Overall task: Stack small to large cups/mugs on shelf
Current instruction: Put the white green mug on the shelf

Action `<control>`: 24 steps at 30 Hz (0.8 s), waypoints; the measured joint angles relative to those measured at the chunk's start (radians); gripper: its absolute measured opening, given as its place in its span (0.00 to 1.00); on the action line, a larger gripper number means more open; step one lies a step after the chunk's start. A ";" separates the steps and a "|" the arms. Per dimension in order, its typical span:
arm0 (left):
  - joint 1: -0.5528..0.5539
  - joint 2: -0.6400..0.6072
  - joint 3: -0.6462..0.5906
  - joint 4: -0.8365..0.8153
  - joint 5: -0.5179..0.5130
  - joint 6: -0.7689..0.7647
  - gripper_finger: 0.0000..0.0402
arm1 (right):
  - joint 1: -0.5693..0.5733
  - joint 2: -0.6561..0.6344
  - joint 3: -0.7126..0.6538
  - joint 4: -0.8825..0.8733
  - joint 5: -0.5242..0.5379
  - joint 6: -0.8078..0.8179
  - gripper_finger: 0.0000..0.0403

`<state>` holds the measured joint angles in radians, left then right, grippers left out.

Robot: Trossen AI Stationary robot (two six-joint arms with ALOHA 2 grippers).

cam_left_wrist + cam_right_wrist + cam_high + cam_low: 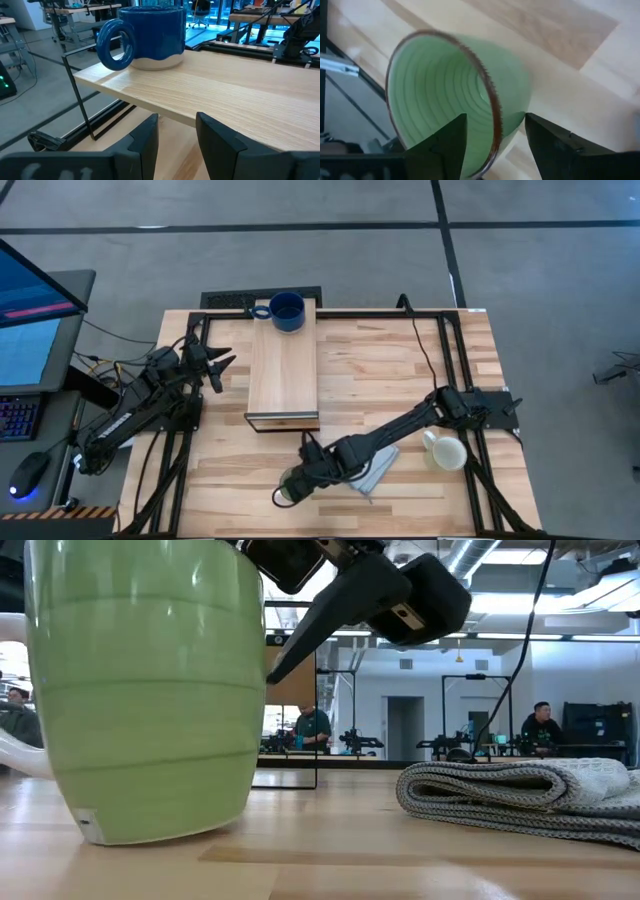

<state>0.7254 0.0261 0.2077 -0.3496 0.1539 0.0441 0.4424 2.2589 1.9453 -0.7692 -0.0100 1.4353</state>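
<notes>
The light green mug [290, 486] stands on its base on the table near the front edge, and fills the left of the low view [150, 690]. My right gripper [495, 150] is open over its rim, one finger inside the mug and one outside. The dark blue mug [287, 310] stands on the far end of the shelf [284, 375], handle toward the table's left. The white mug [446, 452] is on the table at the right. My left gripper [216, 365] is open and empty left of the shelf, facing the blue mug [150, 35]. My right gripper comes from above with its fingers [451, 145] astride the green mug's wall at the rim [492, 107]. I cannot tell whether either finger touches the wall. The mug's base [160, 828] is on the table.
A folded grey-blue cloth [376, 470] lies on the table right of the green mug, under my right arm; it also shows in the low view [520, 795]. A black frame [440, 315] runs along the table's edges. People sit in the room behind.
</notes>
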 joint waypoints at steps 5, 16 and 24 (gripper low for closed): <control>0.000 0.000 0.000 0.000 0.000 0.000 0.31 | 0.003 0.000 0.000 0.000 -0.021 0.005 0.54; 0.000 0.000 0.000 0.000 0.000 0.000 0.31 | 0.003 0.000 0.000 -0.008 -0.035 -0.011 0.54; 0.000 0.000 0.000 0.000 0.000 0.000 0.31 | 0.003 0.000 0.000 -0.008 -0.069 -0.020 0.53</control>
<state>0.7253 0.0261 0.2077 -0.3496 0.1539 0.0441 0.4450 2.2589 1.9453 -0.7776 -0.0792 1.4155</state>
